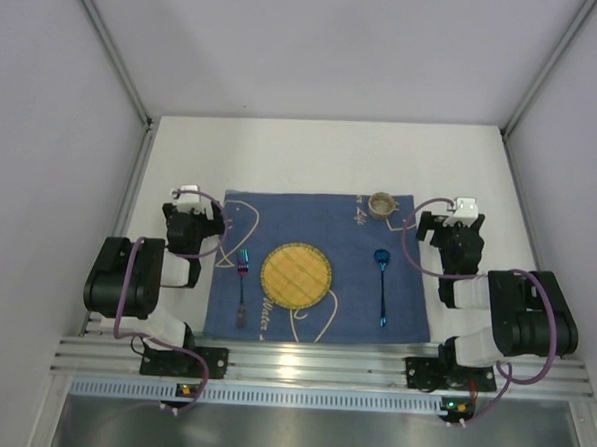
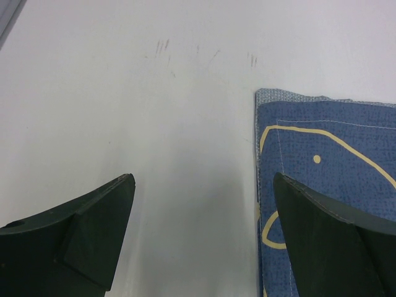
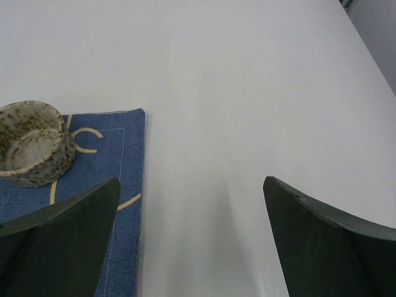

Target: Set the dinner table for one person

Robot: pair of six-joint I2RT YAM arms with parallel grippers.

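Observation:
On the white dinner table (image 1: 322, 155) lies a dark blue placemat (image 1: 316, 270). On it sit a round yellow plate (image 1: 296, 274), a fork (image 1: 242, 286) to its left, a blue spoon (image 1: 381, 283) to its right and a speckled cup (image 1: 382, 204) at the far right corner. My left gripper (image 1: 192, 200) is open and empty beside the mat's far left corner (image 2: 297, 124). My right gripper (image 1: 465, 214) is open and empty beside the mat's right edge (image 3: 127, 185), with the cup (image 3: 31, 143) to its left.
Grey enclosure walls stand on the left (image 1: 51, 170), right (image 1: 571, 178) and back. An aluminium rail (image 1: 311, 364) runs along the near edge and carries both arm bases. Bare white tabletop (image 3: 247, 93) lies beyond the mat.

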